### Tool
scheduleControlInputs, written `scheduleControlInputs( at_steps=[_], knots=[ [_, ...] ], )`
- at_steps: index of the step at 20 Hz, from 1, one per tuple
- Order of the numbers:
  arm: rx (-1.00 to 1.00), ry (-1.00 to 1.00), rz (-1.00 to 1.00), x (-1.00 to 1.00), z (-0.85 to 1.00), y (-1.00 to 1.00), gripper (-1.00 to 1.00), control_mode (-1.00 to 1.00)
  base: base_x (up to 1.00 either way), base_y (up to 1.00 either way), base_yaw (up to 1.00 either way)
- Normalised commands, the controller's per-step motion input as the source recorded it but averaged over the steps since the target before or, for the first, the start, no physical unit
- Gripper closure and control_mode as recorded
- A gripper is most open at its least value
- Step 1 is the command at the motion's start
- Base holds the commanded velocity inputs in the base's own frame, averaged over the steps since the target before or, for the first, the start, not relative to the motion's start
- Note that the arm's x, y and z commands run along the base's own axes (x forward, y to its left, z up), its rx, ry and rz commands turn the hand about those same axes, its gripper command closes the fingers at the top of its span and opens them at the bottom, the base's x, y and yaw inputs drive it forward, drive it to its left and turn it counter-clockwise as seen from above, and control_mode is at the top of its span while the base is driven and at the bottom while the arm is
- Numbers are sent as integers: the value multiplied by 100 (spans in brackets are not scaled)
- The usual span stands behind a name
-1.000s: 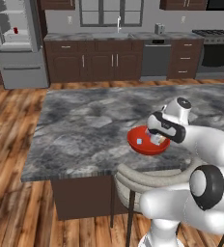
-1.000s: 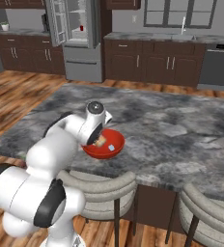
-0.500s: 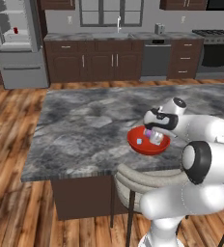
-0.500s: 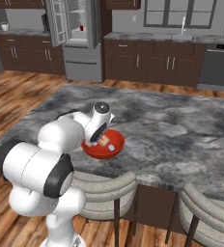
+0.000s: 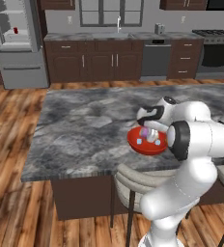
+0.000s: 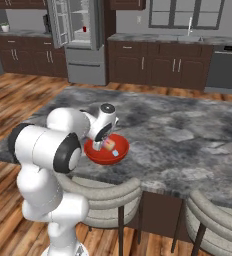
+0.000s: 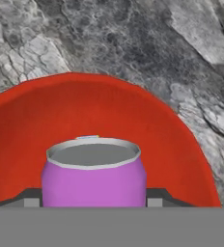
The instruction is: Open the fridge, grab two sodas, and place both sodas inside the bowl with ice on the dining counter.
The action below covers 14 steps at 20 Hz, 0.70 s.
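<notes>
The placing step is in hand: the purple soda [image 7: 93, 171] is seen tipped well over between the two dark finger tips in the hand view, low inside the red-orange bowl [image 7: 109, 103], and the gripper [image 5: 150, 130] is poised directly over that bowl in both base views. The jaws are set to the width of the can and appear to be closed on its sides, so the can is judged to be held and not yet let go. The bowl is set on the table [image 5: 90, 130] close to its near edge, just in front of the stools [image 6: 105, 195], and pale ice pieces [image 6: 115, 153] are visible in it beside the can. Whether the can's base is already resting on the bowl floor cannot be told. At the far side of the room the fridge [image 5: 15, 43] is seen with its door open, and a small red object [image 5: 16, 31], probably the other soda, is visible on a shelf inside. The next move is judged to call for a widening of the jaws so that the can is released, followed by a straight lift clear of the rim, so that neither can nor bowl is knocked.
</notes>
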Motion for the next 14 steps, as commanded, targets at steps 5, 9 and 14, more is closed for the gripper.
scheduleControlInputs(
  at_steps=[5, 9, 14],
  knots=[
    [0, 1, 8, 38, -27, 0, 100, -100, 0, 0, 0],
    [-1, 2, 8, 28, -34, 0, 100, -100, 0, 0, 0],
    [0, 1, 8, 26, -29, -4, 100, -100, 0, 0, 0]
  ],
)
